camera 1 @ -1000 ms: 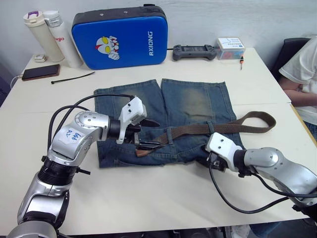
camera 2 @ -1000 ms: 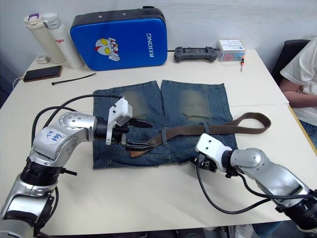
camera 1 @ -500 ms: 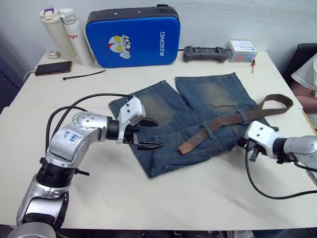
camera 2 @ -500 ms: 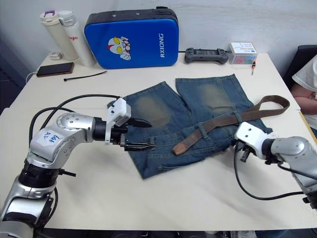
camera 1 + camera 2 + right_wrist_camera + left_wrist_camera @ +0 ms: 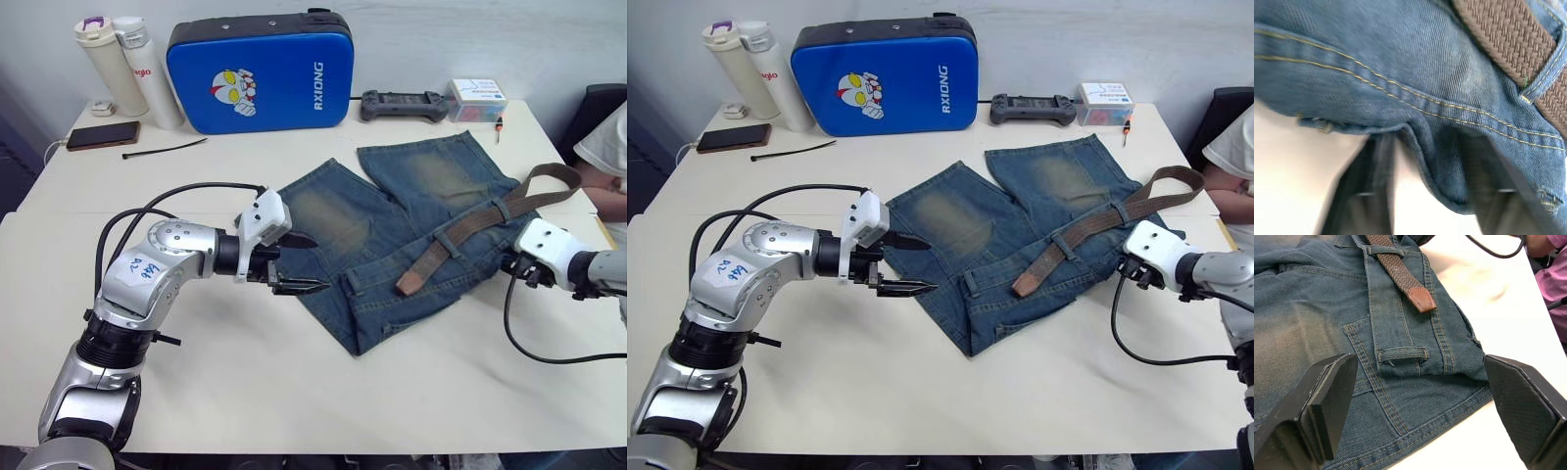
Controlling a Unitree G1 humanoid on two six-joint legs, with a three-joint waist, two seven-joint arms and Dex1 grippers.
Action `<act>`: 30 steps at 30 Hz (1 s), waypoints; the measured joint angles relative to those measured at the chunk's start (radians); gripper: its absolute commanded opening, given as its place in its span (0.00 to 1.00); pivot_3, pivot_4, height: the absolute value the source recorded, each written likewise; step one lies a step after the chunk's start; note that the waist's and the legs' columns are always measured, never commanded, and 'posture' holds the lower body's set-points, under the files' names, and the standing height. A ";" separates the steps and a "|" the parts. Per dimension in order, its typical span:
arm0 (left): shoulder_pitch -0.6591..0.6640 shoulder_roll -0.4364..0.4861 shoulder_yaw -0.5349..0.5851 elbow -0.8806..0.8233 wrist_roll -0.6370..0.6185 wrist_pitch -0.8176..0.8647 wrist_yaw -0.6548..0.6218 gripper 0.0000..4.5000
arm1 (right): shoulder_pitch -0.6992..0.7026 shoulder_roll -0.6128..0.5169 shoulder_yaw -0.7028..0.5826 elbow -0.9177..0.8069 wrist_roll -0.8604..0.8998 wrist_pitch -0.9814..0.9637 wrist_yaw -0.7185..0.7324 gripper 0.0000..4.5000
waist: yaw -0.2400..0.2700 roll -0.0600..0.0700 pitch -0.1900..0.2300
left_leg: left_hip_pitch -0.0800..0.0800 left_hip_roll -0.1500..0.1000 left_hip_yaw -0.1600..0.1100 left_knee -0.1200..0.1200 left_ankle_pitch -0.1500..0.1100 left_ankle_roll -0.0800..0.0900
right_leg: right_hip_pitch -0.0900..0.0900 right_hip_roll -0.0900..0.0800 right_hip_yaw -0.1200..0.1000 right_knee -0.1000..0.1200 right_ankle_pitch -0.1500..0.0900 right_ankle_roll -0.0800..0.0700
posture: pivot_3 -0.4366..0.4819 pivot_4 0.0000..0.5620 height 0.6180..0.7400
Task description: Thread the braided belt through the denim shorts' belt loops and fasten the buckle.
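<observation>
Belt [image 5: 460, 238] through two loops, tan tip [image 5: 1421, 298] free | my left gripper [image 5: 294, 262] open, holding nothing | right gripper [image 5: 521, 270] releasing shorts [image 5: 392, 235] edge | next: grip tip squarely, feed under empty loop [image 5: 1403, 354]

Denim shorts [image 5: 392, 235]: blue, with faded yellowish-pale patches on both legs and tan stitched seams. Braided belt [image 5: 470, 230]: dark-brown weave ending in a smooth, lighter tan tip [image 5: 1421, 298]. Belt loops [image 5: 1402, 354]: same blue denim. Bench [image 5: 294, 392]: pale cream. Case [image 5: 260, 69]: bright blue with black edging, white lettering and a yellow-and-white cartoon figure. Left gripper [image 5: 294, 262]: black fingers [image 5: 1327, 396] on a white and silver arm.
</observation>
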 measured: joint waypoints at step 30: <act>-0.001 0.002 -0.011 0.002 0.004 -0.018 -0.008 1.00 | -0.089 0.830 -0.942 -0.522 0.904 1.528 -0.797 0.98 | -0.026 0.002 0.000 | 0.000 0.000 0.000 -0.001 0.000 -0.001 | -0.002 0.000 0.002 0.008 0.000 0.000 | 0.48 0.27 1.00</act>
